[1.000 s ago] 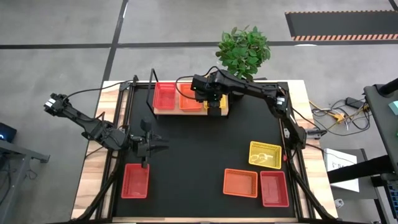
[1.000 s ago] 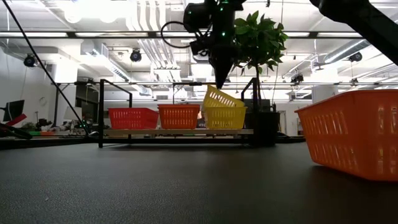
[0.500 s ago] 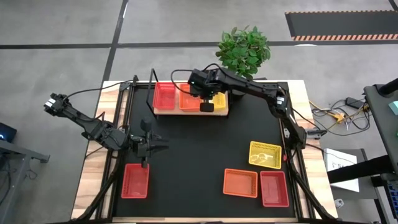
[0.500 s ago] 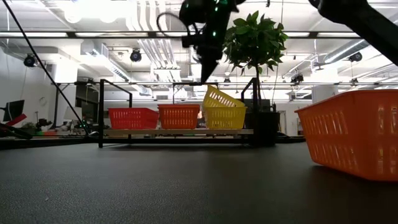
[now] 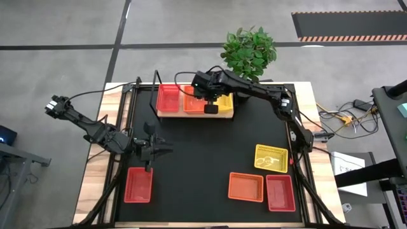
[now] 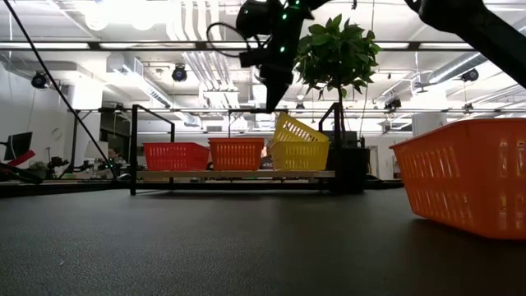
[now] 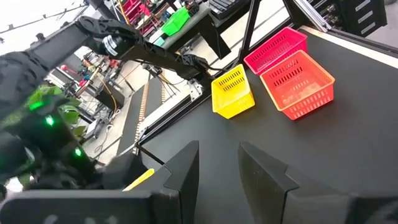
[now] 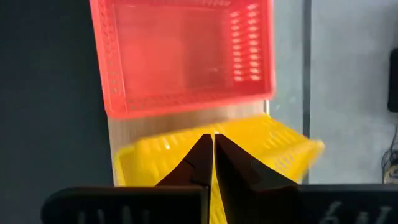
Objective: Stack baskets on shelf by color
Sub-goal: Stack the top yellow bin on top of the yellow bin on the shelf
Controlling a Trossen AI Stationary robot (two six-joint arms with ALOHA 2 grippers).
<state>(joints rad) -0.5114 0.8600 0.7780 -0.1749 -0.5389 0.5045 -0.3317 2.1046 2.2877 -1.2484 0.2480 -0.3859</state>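
Black tabletop carries my work. At the near left, my left gripper waits open and empty above a red basket. On the far shelf, red, orange and tilted yellow baskets sit under my closed, empty right gripper. Yellow, orange and red baskets remain near right, seemingly empty.

Overhead view looks straight down; low view looks level across the table — both share the shelf beneath the right gripper.
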